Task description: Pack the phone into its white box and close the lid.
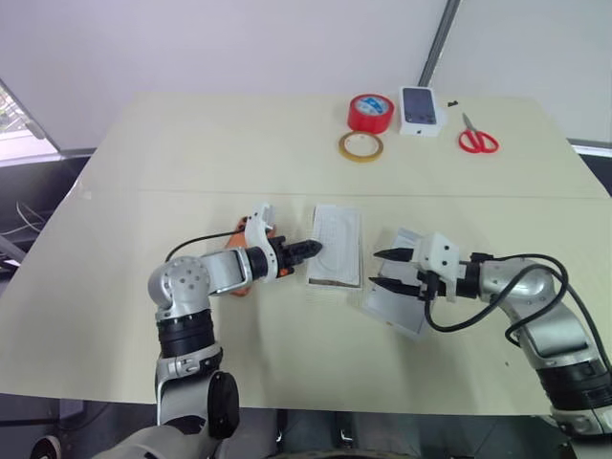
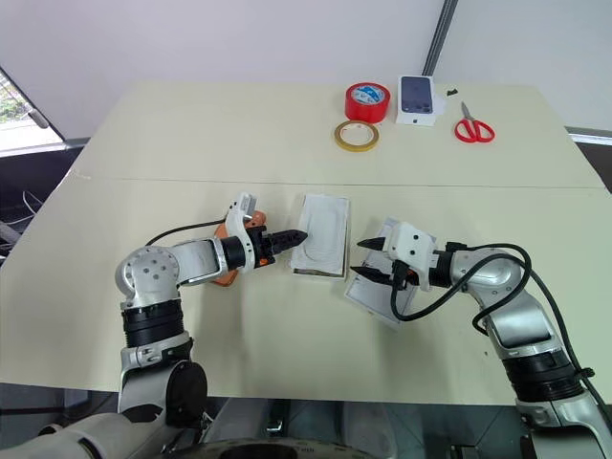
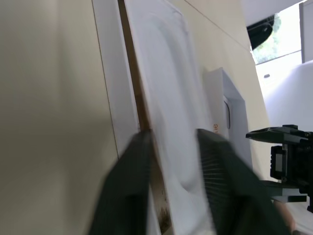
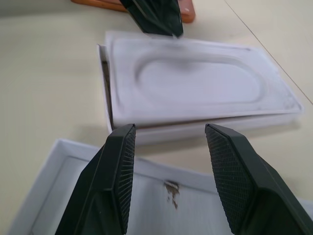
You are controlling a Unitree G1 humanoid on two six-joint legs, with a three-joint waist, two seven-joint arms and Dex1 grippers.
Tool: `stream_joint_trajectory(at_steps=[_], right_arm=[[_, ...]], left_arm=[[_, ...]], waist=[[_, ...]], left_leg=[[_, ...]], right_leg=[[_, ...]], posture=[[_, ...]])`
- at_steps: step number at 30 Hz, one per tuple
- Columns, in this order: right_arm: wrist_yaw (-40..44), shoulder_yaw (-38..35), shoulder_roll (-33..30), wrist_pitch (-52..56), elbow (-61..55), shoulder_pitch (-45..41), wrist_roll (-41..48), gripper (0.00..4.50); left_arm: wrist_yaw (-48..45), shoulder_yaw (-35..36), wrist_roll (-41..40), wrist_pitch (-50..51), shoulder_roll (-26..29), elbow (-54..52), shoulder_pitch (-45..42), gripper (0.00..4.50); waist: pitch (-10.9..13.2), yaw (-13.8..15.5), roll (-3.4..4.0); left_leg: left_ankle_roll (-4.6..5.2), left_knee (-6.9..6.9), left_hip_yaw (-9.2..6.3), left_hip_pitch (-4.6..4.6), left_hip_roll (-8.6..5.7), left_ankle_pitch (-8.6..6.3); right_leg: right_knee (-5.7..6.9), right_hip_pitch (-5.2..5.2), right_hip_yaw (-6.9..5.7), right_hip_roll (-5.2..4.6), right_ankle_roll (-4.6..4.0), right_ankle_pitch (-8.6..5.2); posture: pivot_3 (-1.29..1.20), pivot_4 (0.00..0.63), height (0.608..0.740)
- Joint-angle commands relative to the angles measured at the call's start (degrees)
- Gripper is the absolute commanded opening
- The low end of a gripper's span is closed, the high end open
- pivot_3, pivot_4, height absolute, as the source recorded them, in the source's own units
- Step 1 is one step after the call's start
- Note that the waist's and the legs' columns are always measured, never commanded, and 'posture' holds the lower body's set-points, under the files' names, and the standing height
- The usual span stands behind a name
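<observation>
The white box (image 1: 333, 281) lies mid-table with a flat white insert (image 1: 337, 237) with an oval recess resting on top, slightly askew. My left gripper (image 1: 314, 250) is at the insert's left edge; in the left wrist view its fingers (image 3: 134, 186) stand apart with that edge between them. The orange phone (image 4: 187, 13) lies on the table behind the left gripper, mostly hidden by it. To the right lies the lid (image 1: 397, 312), inside up. My right gripper (image 1: 384, 269) hovers open over the lid's near-left end with nothing between its fingers.
At the table's far side stand a red tape roll (image 1: 370, 112), a yellowish tape ring (image 1: 360, 145), a small white box with a phone picture (image 1: 422, 107) and red scissors (image 1: 477, 140). The table's front edge runs just below both arms.
</observation>
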Motion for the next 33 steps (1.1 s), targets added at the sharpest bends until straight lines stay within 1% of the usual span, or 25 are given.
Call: stream_joint_trajectory(at_steps=[1,4,7,9,10,11,12,13,15,18,19,21,22,23,25,28,33], right_arm=[[-1.77,-1.04,1.48,-1.88,1.02,-2.60,0.06,2.38],[-3.61,-1.24,3.61,-1.07,1.65,-4.99,0.76,2.38],[-6.13,-0.87,6.43,-0.70,2.37,-8.26,0.51,2.38],[-6.91,-0.23,8.36,0.59,2.72,-10.22,0.97,1.83],[-7.13,0.69,9.07,0.36,2.78,-10.80,0.22,1.48],[-7.69,1.88,9.64,-0.27,3.20,-11.28,-1.32,1.03],[-8.40,2.98,10.23,-0.89,3.91,-11.74,-2.84,0.47],[-9.07,4.02,10.99,-1.28,4.71,-12.18,-4.01,0.03],[-10.21,6.64,12.02,-2.75,6.40,-12.94,-7.08,0.03],[-11.10,10.36,12.46,-5.16,8.61,-13.40,-11.70,0.03],[-10.93,11.05,12.58,-5.32,8.81,-13.36,-12.12,0.03],[-9.91,12.25,12.05,-4.86,8.61,-12.93,-12.78,0.03],[-8.97,13.16,11.22,-5.12,8.52,-12.59,-13.57,0.03],[-7.48,14.25,9.98,-5.86,8.24,-12.09,-14.40,0.03],[-4.55,15.72,7.60,-6.93,7.47,-11.43,-15.43,0.03],[-1.38,16.04,5.43,-6.78,5.45,-11.60,-14.79,0.03],[1.71,15.16,5.92,-4.49,2.18,-12.05,-11.05,0.03]], left_arm=[[-0.82,-0.11,-1.82,0.56,0.77,-2.84,-0.84,2.85],[-0.80,0.84,-2.75,1.37,1.27,-3.62,-1.75,2.85],[-2.29,-0.15,-3.63,1.02,3.72,-5.61,-1.87,2.85],[-4.89,-2.43,-3.07,-2.69,6.55,-7.90,-0.82,2.92],[-5.81,-3.54,-2.60,-3.55,8.40,-8.47,-0.49,2.92],[-7.52,-5.11,-1.86,-5.31,10.69,-9.02,0.02,2.92],[-9.74,-6.89,-0.91,-7.63,13.27,-9.48,0.58,2.92],[-12.07,-8.51,0.73,-11.28,16.07,-9.61,1.31,2.92],[-17.48,-12.73,5.31,-19.55,22.96,-8.95,3.13,2.92],[-24.61,-17.39,13.49,-35.74,30.37,-7.13,6.75,2.92],[-26.18,-18.00,15.43,-40.16,31.87,-6.34,7.78,2.92],[-29.99,-16.80,15.57,-46.50,32.74,-4.35,9.41,2.92],[-31.23,-17.29,17.17,-49.61,33.81,-3.24,10.42,2.92],[-32.40,-18.54,20.35,-55.05,35.14,-2.31,11.83,2.92],[-34.09,-19.80,23.28,-60.15,36.33,-0.16,13.65,2.92],[-35.43,-20.56,25.23,-64.56,36.70,1.64,14.84,2.92],[-35.63,-20.33,25.57,-67.36,34.86,2.05,14.65,2.92]], waist=[[0.00,-0.09,0.00],[0.00,-0.22,0.00],[0.00,-0.20,0.00],[0.01,-0.18,0.00],[0.01,-0.12,0.02],[0.01,-0.10,0.01],[0.00,-0.10,0.04],[0.00,-0.12,0.03],[0.00,-0.33,0.04],[0.02,-0.45,0.08],[0.03,-0.44,0.09],[0.03,-0.29,0.10],[0.03,-0.14,0.10],[0.03,-0.07,0.10],[0.04,0.01,0.11],[0.03,0.12,0.11],[0.04,-0.01,0.11]], left_leg=[[0.00,0.00,0.00,0.00,0.00,0.00],[-0.02,0.00,0.00,0.00,0.01,0.01],[-0.02,0.00,0.00,0.00,0.01,0.01],[-0.03,-0.01,0.00,0.00,0.01,0.02],[-0.03,-0.02,0.00,0.00,0.01,0.02],[-0.03,-0.02,0.00,0.00,0.01,0.02],[-0.04,-0.03,0.00,0.00,0.01,0.02],[-0.03,-0.03,0.00,0.00,0.00,0.02],[-0.04,-0.05,0.00,0.00,0.00,0.02],[-0.09,-0.12,0.01,0.00,0.00,0.05],[-0.09,-0.12,0.01,0.00,0.00,0.05],[-0.08,-0.13,0.01,-0.01,0.00,0.05],[-0.08,-0.13,0.00,-0.02,0.01,0.04],[-0.06,-0.12,0.00,-0.02,0.01,0.04],[-0.02,-0.13,0.01,-0.03,0.00,0.01],[0.10,-0.14,0.00,-0.05,0.01,-0.06],[0.49,-0.13,0.00,-0.06,0.01,-0.28]], right_leg=[[0.00,0.00,0.00,0.00,0.00,0.00],[0.02,-0.02,0.00,0.01,0.00,0.00],[0.02,-0.03,0.00,0.01,0.00,0.00],[0.02,-0.03,0.00,0.02,0.00,0.00],[0.02,-0.04,0.00,0.02,0.00,0.00],[0.02,-0.04,0.00,0.02,0.00,0.00],[0.01,-0.05,0.00,0.02,0.00,0.00],[0.02,-0.04,0.00,0.01,-0.01,0.00],[0.02,-0.06,0.01,0.01,-0.01,0.00],[0.02,-0.12,0.02,0.01,-0.03,0.00],[0.01,-0.12,0.03,0.01,-0.04,-0.01],[-0.01,-0.12,0.04,0.00,-0.04,-0.01],[-0.02,-0.12,0.04,-0.01,-0.04,-0.01],[-0.03,-0.12,0.04,-0.02,-0.04,-0.01],[-0.07,-0.11,0.04,-0.04,-0.04,-0.01],[-0.11,-0.08,0.04,-0.05,-0.04,-0.01],[-0.10,-0.11,0.04,-0.07,-0.04,-0.01]], posture=[[0.00,0.150,0.740],[0.00,0.150,0.740],[0.00,0.150,0.740],[0.00,0.150,0.740],[0.00,0.150,0.740],[0.00,0.150,0.740],[0.00,0.150,0.740],[0.00,0.150,0.740],[0.00,0.150,0.740],[0.00,0.150,0.740],[0.00,0.150,0.740],[0.00,0.150,0.740],[0.00,0.150,0.740],[0.00,0.150,0.740],[0.00,0.150,0.740],[0.00,0.150,0.740],[0.00,0.150,0.740]])
